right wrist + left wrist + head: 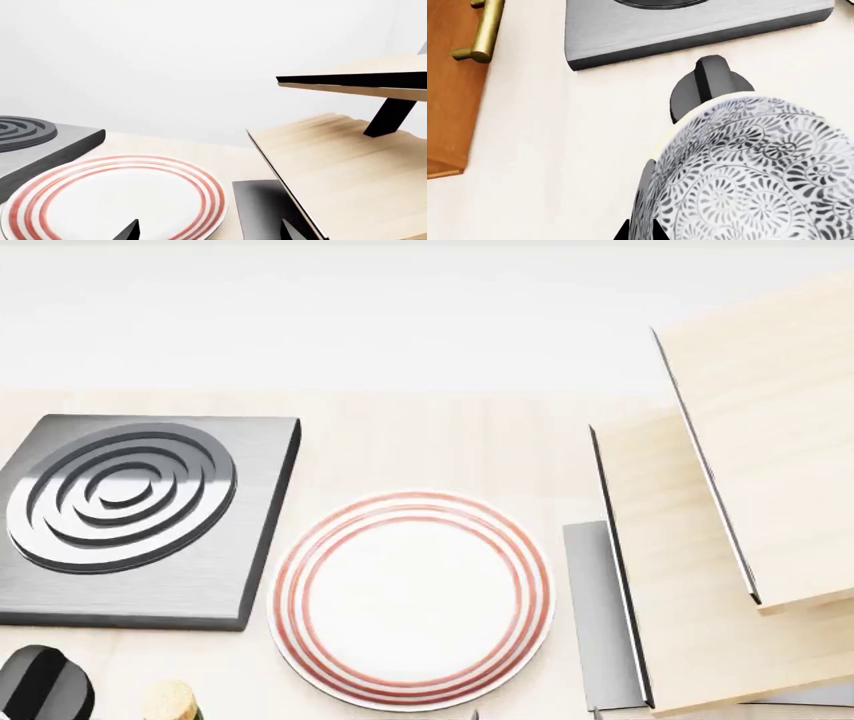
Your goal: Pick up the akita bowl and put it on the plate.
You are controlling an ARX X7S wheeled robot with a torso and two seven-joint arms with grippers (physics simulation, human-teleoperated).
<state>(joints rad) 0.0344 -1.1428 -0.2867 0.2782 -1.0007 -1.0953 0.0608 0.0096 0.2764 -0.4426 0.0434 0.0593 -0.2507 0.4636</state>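
The akita bowl (754,170), grey-and-white floral with a pale rim, fills the lower right of the left wrist view. My left gripper (642,232) is shut on the bowl's wall, one dark fingertip outside and one inside the rim. The bowl does not show in the head view. The plate (411,600), white with thin red rings, lies flat on the counter between the burner and the wooden shelves. In the right wrist view my right gripper (208,232) stands open just short of the plate (113,200), its two tips wide apart with nothing between them.
A square dark grey burner (127,515) with circular grooves sits left of the plate, and a black knob (710,87) lies partly behind the bowl. Stepped wooden shelves (747,510) and a grey metal slab (601,610) stand to the right. A wooden cabinet with a brass handle (484,30) is nearby.
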